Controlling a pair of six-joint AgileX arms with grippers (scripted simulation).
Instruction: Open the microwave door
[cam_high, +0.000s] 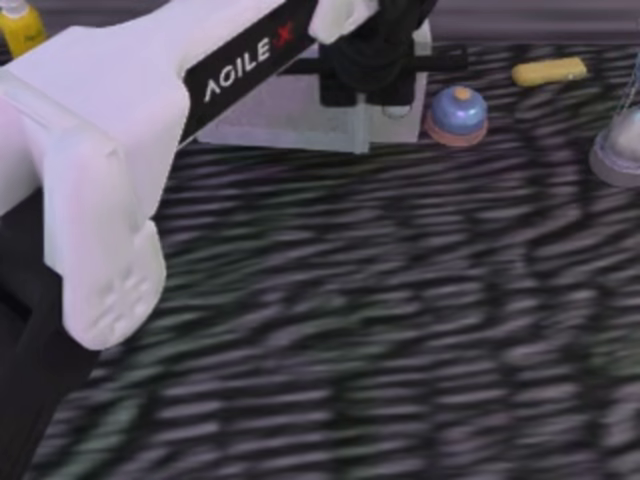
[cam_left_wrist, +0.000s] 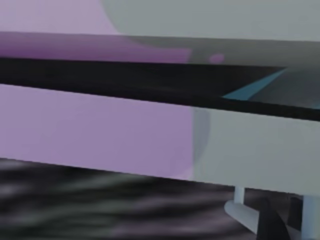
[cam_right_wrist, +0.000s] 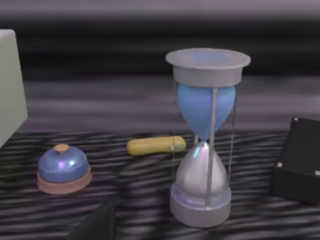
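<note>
The microwave (cam_high: 280, 120) is a pale box at the back of the table, largely hidden under my left arm. My left gripper (cam_high: 368, 85) reaches over its front edge, at the slim pale handle (cam_high: 358, 128). In the left wrist view the microwave shows as mauve and grey panels with a black band across. Its handle (cam_left_wrist: 240, 211) runs just below the panels. My left gripper (cam_left_wrist: 282, 220) has one dark finger in front of the bar and the other behind it, shut on it. Whether the door stands ajar I cannot tell.
A blue bell (cam_high: 457, 113) on an orange base stands just right of the microwave. A yellow bar (cam_high: 549, 71) lies behind it. An hourglass (cam_high: 618, 150) is at the right edge, and a yellow bottle (cam_high: 20, 25) at the back left. A black box (cam_right_wrist: 300, 160) sits by the hourglass. My right gripper (cam_right_wrist: 97, 225) stays parked there.
</note>
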